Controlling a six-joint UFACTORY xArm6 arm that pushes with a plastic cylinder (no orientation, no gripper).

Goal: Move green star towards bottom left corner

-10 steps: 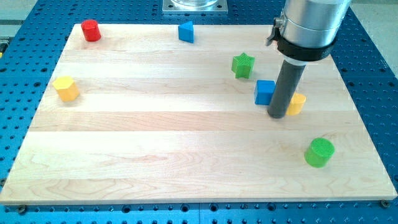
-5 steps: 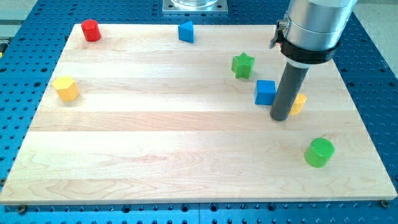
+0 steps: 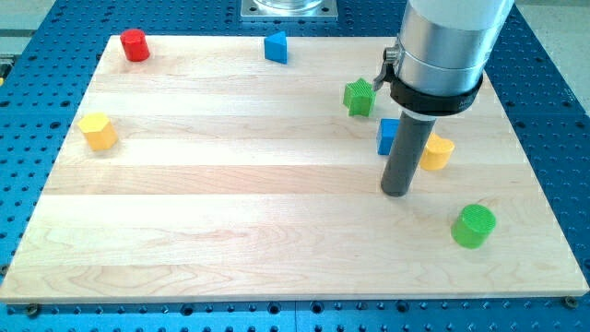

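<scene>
- The surface (image 3: 230, 212) is a pale wooden board of wide planks, resting on a blue perforated base (image 3: 553, 111) that shows around every edge.
- The arm (image 3: 447, 41) comes down from the far right as a broad silver cylinder with a black band, and narrows to a straight dark rod.
- My tip (image 3: 395, 193) touches the board right of centre, nearer than the blue cube and well apart from the green star. It touches no block. The arm carries no fingers, only the plain rod, so it grips nothing.
- The green cylinder (image 3: 474, 226) stands near the right edge, nearer and to the right of my tip, apart from it.
- The blue cube (image 3: 387, 136) sits just behind the rod and is partly hidden by it; whether the two touch cannot be told.
- The green star (image 3: 359, 97) lies in the far right part of the board, just left of the arm's black band in the view and a little beyond the blue cube. It is a long way from the near left corner.
- The yellow block (image 3: 438, 152) by the rod shows almost whole, and it is heart-shaped.
- A second yellow block (image 3: 98, 131), six-sided, sits close to the left edge.
- A blue triangular block (image 3: 276, 46) rests by the far edge, near its middle.
- A red cylinder (image 3: 135, 44) stands at the far left corner.
</scene>
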